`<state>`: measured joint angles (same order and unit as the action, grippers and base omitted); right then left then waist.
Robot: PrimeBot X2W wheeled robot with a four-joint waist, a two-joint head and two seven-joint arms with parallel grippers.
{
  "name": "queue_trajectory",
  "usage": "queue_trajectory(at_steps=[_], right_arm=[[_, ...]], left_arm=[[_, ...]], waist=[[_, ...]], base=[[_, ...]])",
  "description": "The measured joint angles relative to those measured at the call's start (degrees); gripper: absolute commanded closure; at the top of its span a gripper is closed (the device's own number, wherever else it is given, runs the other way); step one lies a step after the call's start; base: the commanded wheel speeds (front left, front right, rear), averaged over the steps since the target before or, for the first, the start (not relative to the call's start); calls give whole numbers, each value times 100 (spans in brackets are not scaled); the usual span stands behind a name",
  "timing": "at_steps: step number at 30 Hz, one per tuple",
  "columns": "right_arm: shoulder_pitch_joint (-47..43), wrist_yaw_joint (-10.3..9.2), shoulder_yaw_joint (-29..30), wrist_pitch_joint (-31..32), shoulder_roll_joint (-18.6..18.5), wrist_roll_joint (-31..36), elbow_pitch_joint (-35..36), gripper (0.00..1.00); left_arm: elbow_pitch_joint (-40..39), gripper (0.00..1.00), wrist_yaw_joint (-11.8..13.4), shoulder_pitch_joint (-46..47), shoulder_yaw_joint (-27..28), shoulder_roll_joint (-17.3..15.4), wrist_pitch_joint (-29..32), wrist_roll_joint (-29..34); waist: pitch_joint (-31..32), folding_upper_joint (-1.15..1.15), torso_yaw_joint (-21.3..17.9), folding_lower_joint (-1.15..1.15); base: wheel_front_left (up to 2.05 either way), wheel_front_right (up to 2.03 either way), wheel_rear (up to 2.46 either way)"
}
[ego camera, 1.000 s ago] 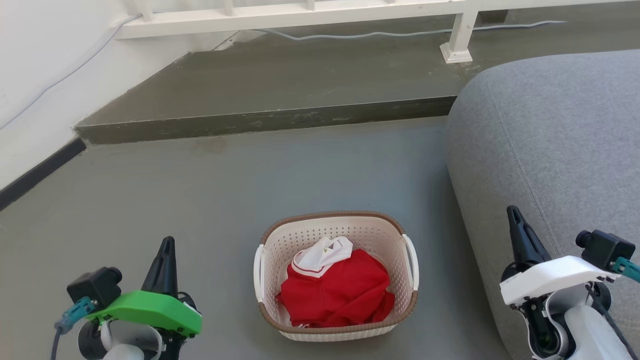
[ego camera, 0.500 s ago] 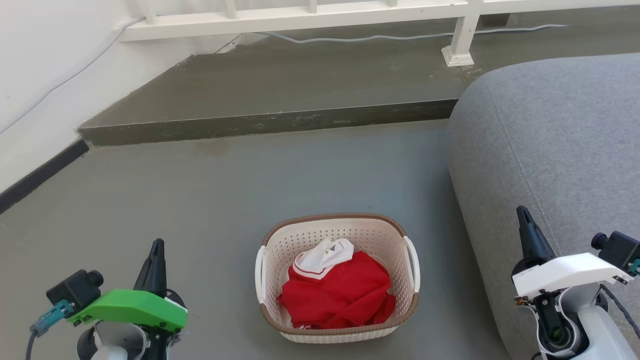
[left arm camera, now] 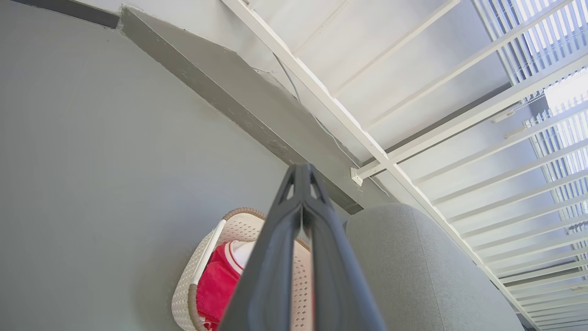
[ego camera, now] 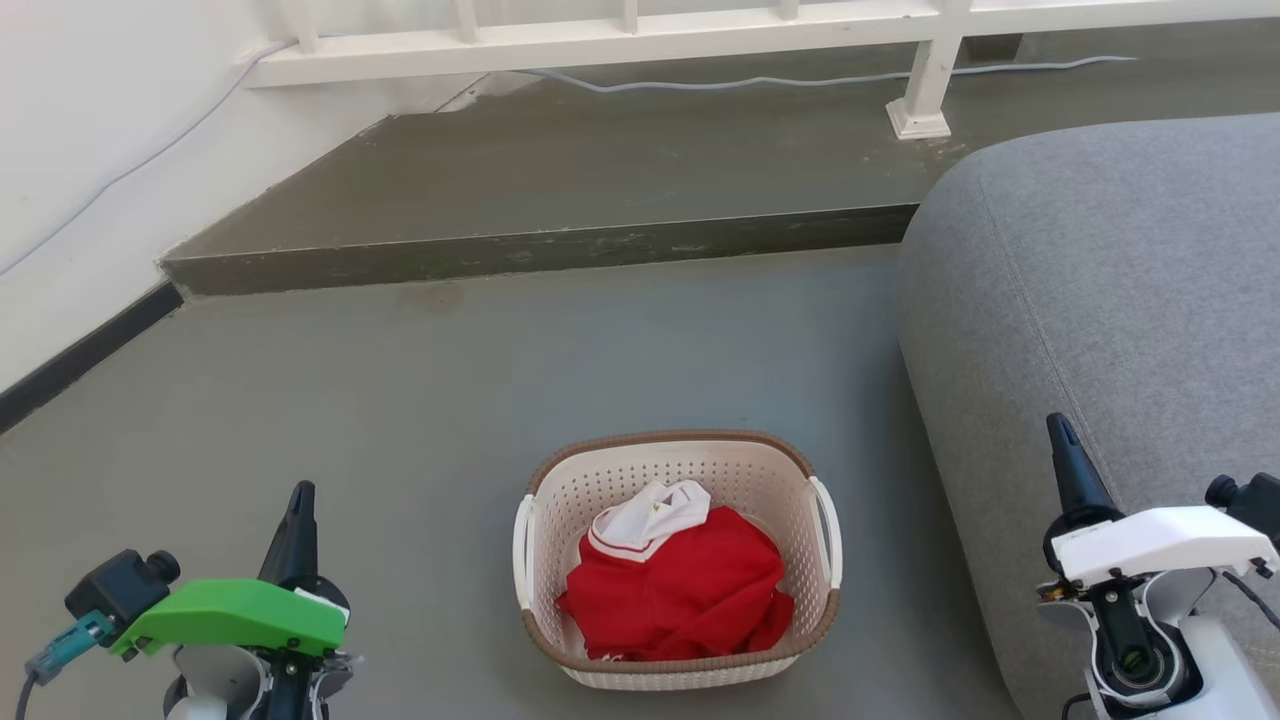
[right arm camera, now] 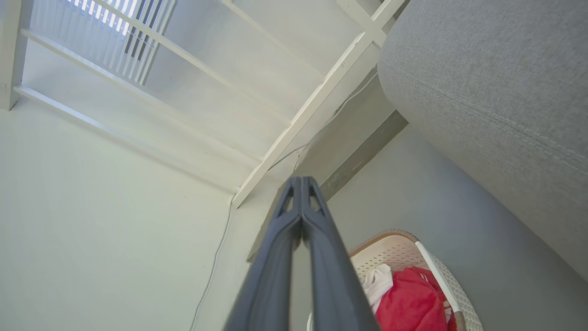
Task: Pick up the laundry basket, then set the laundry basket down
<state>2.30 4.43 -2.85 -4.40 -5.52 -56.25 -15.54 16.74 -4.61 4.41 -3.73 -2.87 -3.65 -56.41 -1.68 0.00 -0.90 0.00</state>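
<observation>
Nearest, low at either side of the head view, left gripper (ego camera: 299,500) and right gripper (ego camera: 1058,430), fingers pressed together, holding nothing. Between them and slightly ahead, on the floor, the laundry basket (ego camera: 668,437), well apart from both and about equally near each, left handle (ego camera: 521,535) and right handle (ego camera: 830,530) facing one arm apiece, red and white clothes (ego camera: 680,590) inside. Just to its right a grey sofa (ego camera: 1100,300), likely to crowd the right arm; farther off, a raised step (ego camera: 540,250) and a white railing (ego camera: 600,30).

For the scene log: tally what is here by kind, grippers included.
Cream-white perforated plastic laundry basket, brown rim: 1
Red cloth garment, white collar, in the basket: 1
Grey fabric sofa: 1
Grippers (left gripper, right gripper): 2
Total: 5
</observation>
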Motion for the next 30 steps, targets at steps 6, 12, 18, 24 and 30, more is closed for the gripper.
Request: queue_trajectory(at_steps=[6, 12, 18, 24, 30], right_arm=[[16, 19, 108, 109, 15, -405, -4, 100], [19, 36, 236, 245, 35, -806, -13, 100], [70, 63, 346, 355, 93, -1207, -20, 100], [73, 111, 463, 477, 137, -1621, -22, 100], [74, 131, 586, 599, 176, -2040, -23, 100]], left_arm=[[-4, 100, -37, 0, 80, 8, 115, -397], [-13, 100, -48, 0, 189, 13, 219, -782], [-23, 100, -79, 0, 283, 18, 355, -1179], [-30, 100, -96, 0, 382, 20, 467, -1573], [-37, 100, -141, 0, 486, 30, 591, -1975]], waist=[[18, 0, 10, 0], [36, 0, 21, 0], [53, 0, 31, 0], [71, 0, 41, 0], [89, 0, 52, 0]], base=[[0, 0, 0], [0, 0, 0], [0, 0, 0], [0, 0, 0], [0, 0, 0]])
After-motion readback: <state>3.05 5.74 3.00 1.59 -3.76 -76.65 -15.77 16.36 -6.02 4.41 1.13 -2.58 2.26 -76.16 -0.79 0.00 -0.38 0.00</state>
